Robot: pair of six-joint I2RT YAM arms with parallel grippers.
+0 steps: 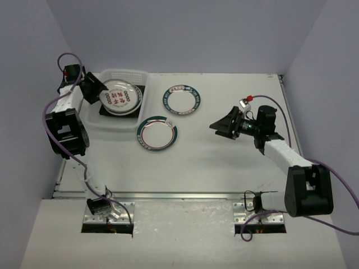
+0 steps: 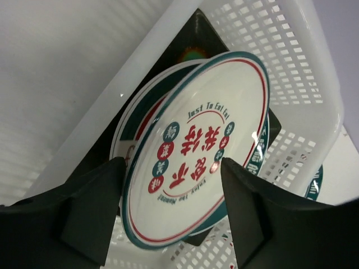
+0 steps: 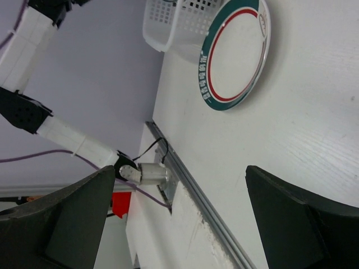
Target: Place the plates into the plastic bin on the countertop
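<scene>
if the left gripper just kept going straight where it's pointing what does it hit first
Most likely the top round plate with red characters, lying tilted inside the plastic bin; it sits right ahead of the open left gripper.

- Your left pincer (image 1: 98, 91), jaws apart, sits over the left wall of the plastic bin (image 1: 112, 124). The stacked plates (image 1: 120, 96) span the bin nearly wall to wall.
- Two loose plates, the near plate (image 1: 157, 133) and the far plate (image 1: 182, 99), block the desk (image 1: 224, 174) just right of the bin.
- Bare desk separates them from your right pincer (image 1: 221, 126).
</scene>
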